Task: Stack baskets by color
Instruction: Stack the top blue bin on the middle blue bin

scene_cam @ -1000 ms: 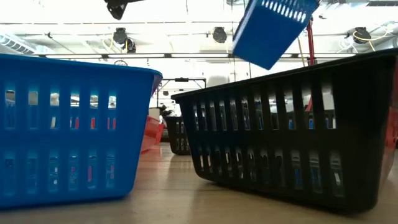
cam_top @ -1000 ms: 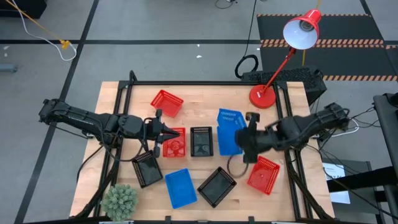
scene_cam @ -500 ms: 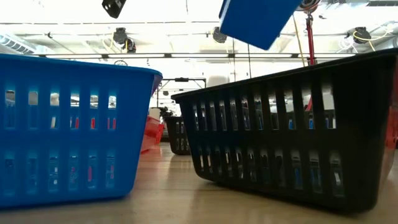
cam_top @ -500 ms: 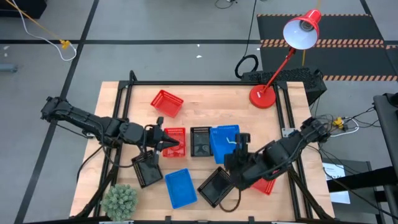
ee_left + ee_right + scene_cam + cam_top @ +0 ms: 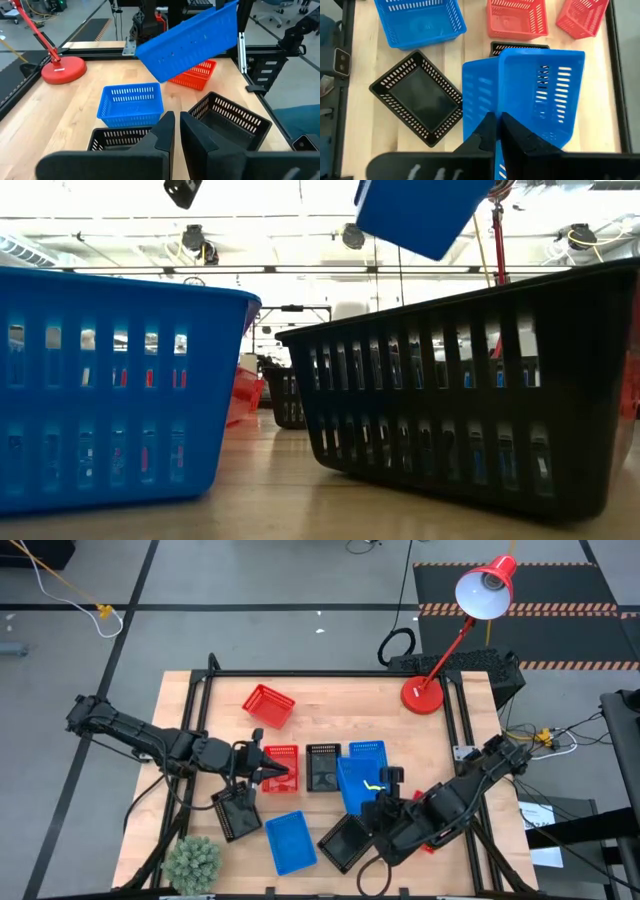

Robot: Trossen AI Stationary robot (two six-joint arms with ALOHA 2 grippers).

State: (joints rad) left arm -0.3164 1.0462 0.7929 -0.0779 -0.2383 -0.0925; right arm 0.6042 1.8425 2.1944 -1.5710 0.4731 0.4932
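My right gripper (image 5: 383,792) is shut on a blue basket (image 5: 352,785), held in the air over the table's middle right. A second blue basket (image 5: 367,750) stands on the table just behind it, and a third (image 5: 290,840) lies near the front. Black baskets (image 5: 322,768) (image 5: 237,812) (image 5: 347,838) and red baskets (image 5: 268,705) (image 5: 283,760) rest on their bottoms. Another red one (image 5: 428,840) is mostly hidden under my right arm. My left gripper (image 5: 272,772) hovers above the middle red basket, fingers (image 5: 167,130) close together with nothing between them. My right gripper pinches one wall of the blue basket at its rim (image 5: 498,107) between its two fingers, one finger on each face. The fingers slant down from the table's right side. The basket hangs tilted below them, its solid bottom (image 5: 195,42) turned toward the left arm, clear of the table.
A red desk lamp stands with its round base (image 5: 422,695) at the far right corner. A green plant (image 5: 192,862) sits at the near left corner. Black frame rails (image 5: 300,673) run along the table's edges. Bare wood shows at the far middle (image 5: 340,705).
My right gripper has carried the blue basket toward the table's near edge and a little left, still clear of the table. The basket has tipped: the low view showed its slotted wall before and now shows its solid bottom.
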